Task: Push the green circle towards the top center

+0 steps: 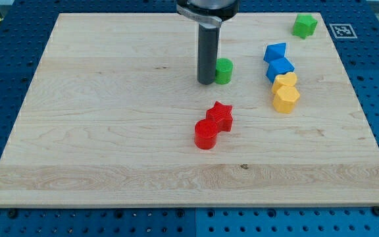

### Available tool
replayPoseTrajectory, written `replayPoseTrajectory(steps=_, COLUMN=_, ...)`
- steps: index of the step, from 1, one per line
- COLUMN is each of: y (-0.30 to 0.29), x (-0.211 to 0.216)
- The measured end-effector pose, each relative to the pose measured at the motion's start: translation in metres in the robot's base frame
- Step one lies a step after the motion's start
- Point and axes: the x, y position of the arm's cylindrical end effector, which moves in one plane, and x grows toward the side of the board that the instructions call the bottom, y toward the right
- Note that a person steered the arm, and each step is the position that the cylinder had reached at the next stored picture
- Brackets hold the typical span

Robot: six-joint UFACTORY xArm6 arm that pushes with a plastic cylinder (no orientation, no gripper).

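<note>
The green circle (224, 70), a short green cylinder, stands on the wooden board (110, 118) a little right of the middle, in the upper half. My tip (206, 82) is down on the board right beside it, touching or nearly touching its left side. The dark rod rises from there to the view's top and hides part of the circle's left edge.
A green star-like block (304, 25) sits at the top right. Two blue blocks (275, 52) (280, 68) and two yellow blocks (284, 81) (285, 99) form a column right of the circle. A red star (220, 115) and a red cylinder (206, 134) touch below it.
</note>
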Motion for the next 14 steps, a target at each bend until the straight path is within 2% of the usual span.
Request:
replayPoseTrajectory(steps=2, y=0.002, x=-0.010)
replayPoseTrajectory(steps=5, y=-0.015, x=0.021)
replayPoseTrajectory(steps=7, y=-0.010, x=0.026)
replayPoseTrajectory(steps=9, y=-0.007, x=-0.028)
replayPoseTrajectory(steps=11, y=-0.006, x=-0.015)
replayPoseTrajectory(steps=14, y=0.044, x=0.003)
